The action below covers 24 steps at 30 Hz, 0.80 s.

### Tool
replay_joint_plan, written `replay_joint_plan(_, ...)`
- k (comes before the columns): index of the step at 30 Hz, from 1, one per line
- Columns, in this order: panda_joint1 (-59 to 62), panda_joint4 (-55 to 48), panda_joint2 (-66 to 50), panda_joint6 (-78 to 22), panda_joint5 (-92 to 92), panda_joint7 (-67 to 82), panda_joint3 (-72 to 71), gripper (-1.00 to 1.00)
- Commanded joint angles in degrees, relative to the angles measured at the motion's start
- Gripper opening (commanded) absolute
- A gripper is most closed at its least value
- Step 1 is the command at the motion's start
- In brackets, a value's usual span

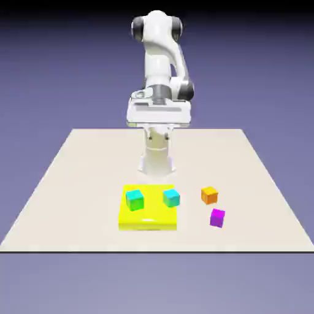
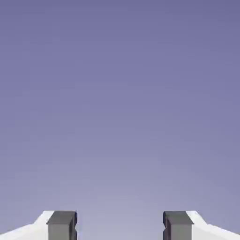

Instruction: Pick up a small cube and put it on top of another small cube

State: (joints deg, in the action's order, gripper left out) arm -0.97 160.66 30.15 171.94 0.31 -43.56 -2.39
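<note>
Purple cube [image 1: 217, 218] is sitting nearest the camera, lower right of centre in the exterior view, with the orange cube [image 1: 210, 195] just beside it, up and to the left, apart from it. A green cube with a cyan top and a cyan cube are resting on a yellow slab [image 1: 148, 222] at lower centre of the table [image 1: 73, 184]. Arm [image 1: 160, 67] is standing upright at the top middle, well apart from every cube. In the hand view the gripper [image 2: 119, 226] is showing both tips at the bottom edge, set wide, nothing between them, only backdrop ahead. Nothing is being grasped yet. Risks: the hand camera is seeing no cube, so the approach is running blind at first; coming down on orange, a finger could be clipping purple, given how close they sit. Stacking on the cyan cube risks nudging it off the slab.
</note>
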Motion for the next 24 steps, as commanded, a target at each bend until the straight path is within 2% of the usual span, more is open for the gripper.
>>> replay_joint_plan(1, -0.23, -0.28, -2.08, -1.72, 0.26, -0.92, -1.98, 0.00)
replay_joint_plan(16, -3.69, -4.52, -33.21, -27.44, 4.09, -14.63, -31.67, 0.00)
replay_joint_plan(18, -3.71, -4.54, -33.36, -27.56, 4.11, -14.70, -31.81, 0.00)
replay_joint_plan(24, -10.95, -4.42, -45.81, -16.03, -6.98, -22.44, -22.11, 0.00)
